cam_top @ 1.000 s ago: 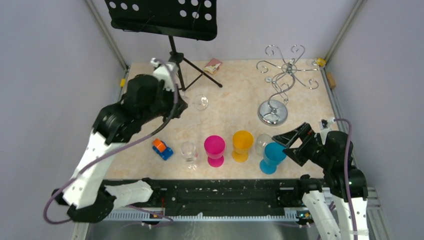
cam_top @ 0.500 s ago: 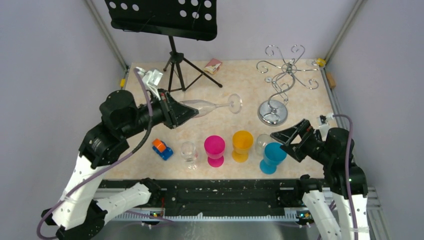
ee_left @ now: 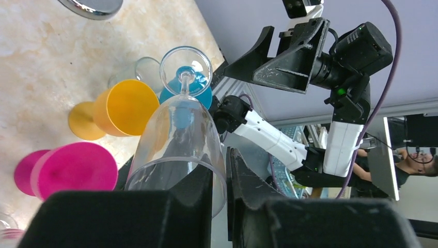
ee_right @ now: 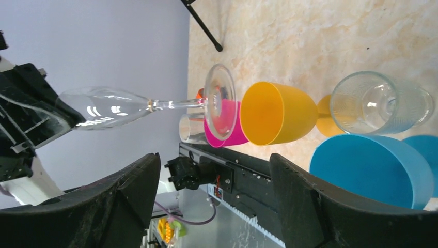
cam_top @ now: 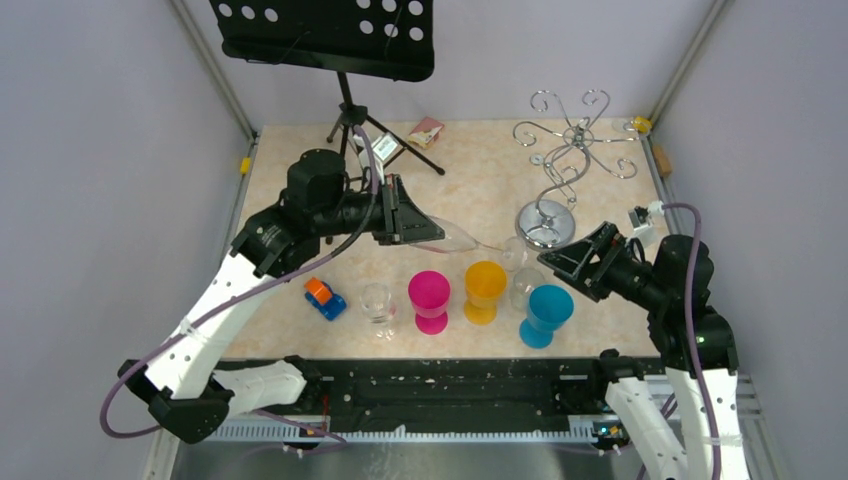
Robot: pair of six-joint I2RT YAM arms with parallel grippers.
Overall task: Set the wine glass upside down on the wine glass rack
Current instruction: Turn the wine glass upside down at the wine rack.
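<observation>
Seen from above, the left tool (cam_top: 405, 212) pinches the wine glass (cam_top: 455, 237) by its bowl. It holds the glass sideways above the desk (cam_top: 480, 170), with the foot just short of the round base of the wine glass rack (cam_top: 560, 165). The right tool (cam_top: 585, 262), spread and empty, sits on the near side of that base. In the left wrist view the jaws press together on the bowl's rim, and the stem points away towards the right arm. In the right wrist view the jaws stand wide apart around nothing, with the glass's foot ahead of them. The glass is lifted and close to the rack. Turning it upside down and hanging it on a hook arm are not yet done.
</observation>
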